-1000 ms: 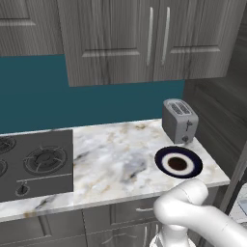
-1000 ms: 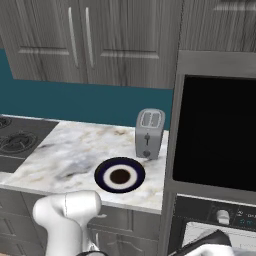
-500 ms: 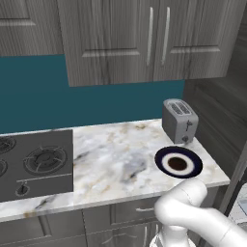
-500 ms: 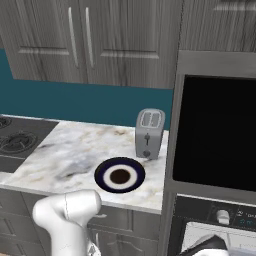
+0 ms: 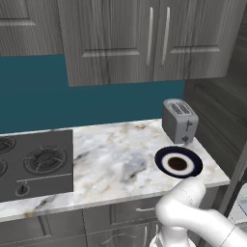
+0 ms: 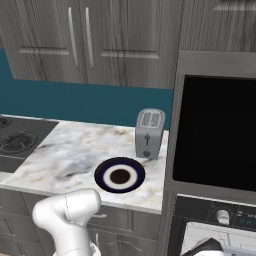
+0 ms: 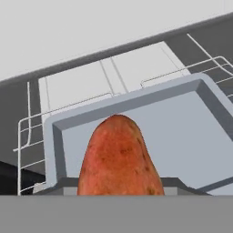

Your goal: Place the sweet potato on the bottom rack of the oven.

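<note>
Nearest the hand camera, the reddish-brown, oval sweet potato (image 7: 119,157) is filling the lower middle of the view at six o'clock, its rounded tip pointing toward twelve. The fingers themselves are showing on either side of it, and they are clenched on it, judging by how squarely it is sitting along the gripper's line; holding it end-on like this is probably meant to let it slide in lengthwise.

Just beyond the potato, a pale grey-blue, shallow rectangular tray (image 7: 200,136) is lying under and ahead of it, spreading from nine round to three o'clock. The tray is resting on pale wire racks (image 7: 68,109), whose thin bars are showing past its rim at ten and two o'clock, with the light interior of the steel-framed oven (image 6: 215,130) behind them. The potato is hanging over the tray and seems not yet set down; whether it is touching the tray cannot be told.

Farther off, in the base views, the white robot arm (image 5: 193,217) is bending down low toward the oven's open lower part. On the marbled countertop (image 5: 116,159), a round white plate with a dark blue rim (image 5: 178,163) is lying bare, and at one o'clock from it a small silver two-slot toaster (image 5: 179,120) is standing.
</note>
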You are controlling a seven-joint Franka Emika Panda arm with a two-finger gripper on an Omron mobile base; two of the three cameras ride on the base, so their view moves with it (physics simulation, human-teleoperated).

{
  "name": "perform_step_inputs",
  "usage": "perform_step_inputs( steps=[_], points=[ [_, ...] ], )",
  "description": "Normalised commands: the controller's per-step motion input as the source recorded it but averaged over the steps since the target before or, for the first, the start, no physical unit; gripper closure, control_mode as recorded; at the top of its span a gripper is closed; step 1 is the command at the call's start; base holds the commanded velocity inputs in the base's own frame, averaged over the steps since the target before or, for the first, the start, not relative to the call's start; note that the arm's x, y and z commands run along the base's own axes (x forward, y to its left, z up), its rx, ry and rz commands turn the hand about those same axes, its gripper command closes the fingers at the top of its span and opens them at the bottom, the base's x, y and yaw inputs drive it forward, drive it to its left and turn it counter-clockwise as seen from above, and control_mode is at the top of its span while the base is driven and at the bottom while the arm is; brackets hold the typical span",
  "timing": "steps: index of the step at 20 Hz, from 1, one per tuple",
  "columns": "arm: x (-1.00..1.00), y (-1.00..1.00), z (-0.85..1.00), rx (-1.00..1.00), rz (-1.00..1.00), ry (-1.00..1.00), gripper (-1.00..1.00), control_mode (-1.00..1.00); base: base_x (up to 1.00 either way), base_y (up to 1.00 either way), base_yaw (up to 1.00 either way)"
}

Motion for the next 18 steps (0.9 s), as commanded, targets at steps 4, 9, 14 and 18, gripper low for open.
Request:
perform_step_inputs(
  steps=[4, 9, 14, 18],
  points=[
    [0.16, -0.40, -0.24, -0.06, 0.00, 0.10, 1.00, -1.00, 0.00, 0.00, 0.00],
    [0.10, -0.03, -0.18, 0.00, 0.01, 0.09, 1.00, -1.00, 0.00, 0.00, 0.00],
    [0.01, 0.00, -0.32, 0.00, 0.01, 0.01, 1.00, -1.00, 0.00, 0.00, 0.00],
    [0.00, 0.00, -0.32, 0.00, 0.01, 0.00, 1.00, -1.00, 0.00, 0.00, 0.00]
  ],
)
